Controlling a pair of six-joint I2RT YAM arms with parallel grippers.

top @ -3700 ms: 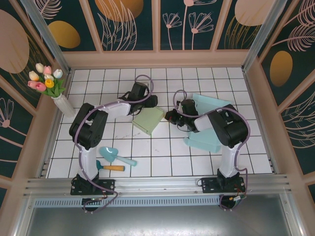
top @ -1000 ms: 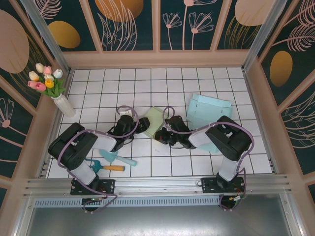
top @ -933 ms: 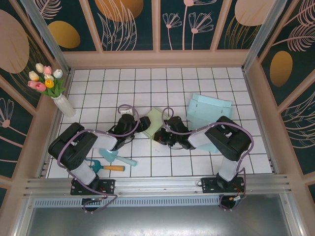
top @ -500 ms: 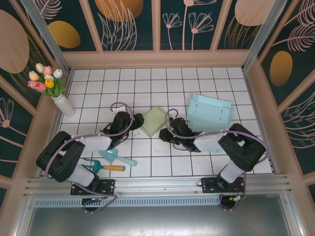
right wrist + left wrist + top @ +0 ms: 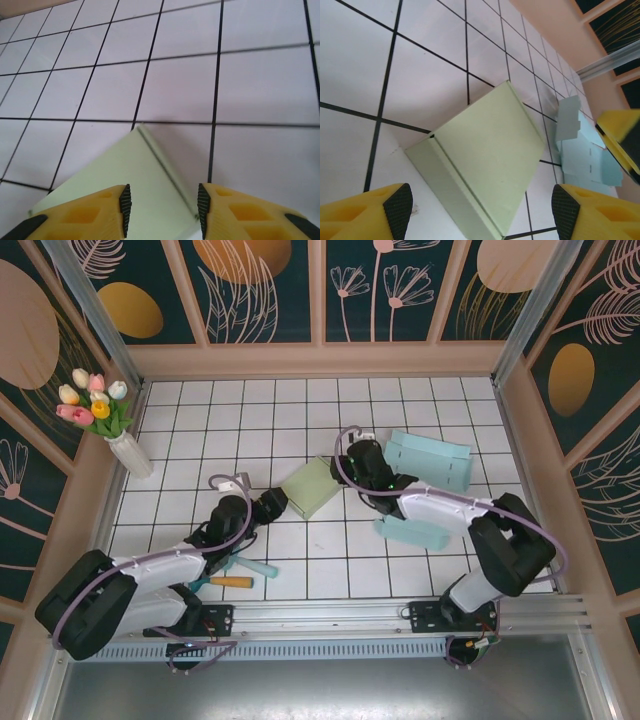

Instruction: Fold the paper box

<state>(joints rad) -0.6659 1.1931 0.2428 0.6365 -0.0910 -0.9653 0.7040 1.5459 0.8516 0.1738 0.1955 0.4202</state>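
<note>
Sitting closed and squat on the white tiled table (image 5: 200,410), the green paper box (image 5: 312,487) is lying right in the middle, turned diagonally to the grid, its lid down and a fold line running along one long edge. The left gripper (image 5: 481,201) is hanging just beside the box on its near-left side with its jaws spread wide, but narrower than the box's short side, and nothing between them. The pads are not touching the cardboard.

Over on the other side, the right gripper (image 5: 162,202) is hovering well above the box. Its jaws are standing partly apart at a medium gap, the lid's edge is showing below that gap, and I'm seeing no pinch on it.

Off to the right, a pale blue cardboard blank (image 5: 430,460) is lying well apart from the green box, with a second blue piece (image 5: 413,532) nearer the right arm.

My read: the green box is looking essentially folded, and this is the let-go or check stage. What I can't tell is whether the front flap is tucked fully home. If it isn't, the next move is calling for one gripper steadying the body while the other is pressing the lid edge down. The light cardboard could skid on these tiles if pushed from one side alone.
</note>
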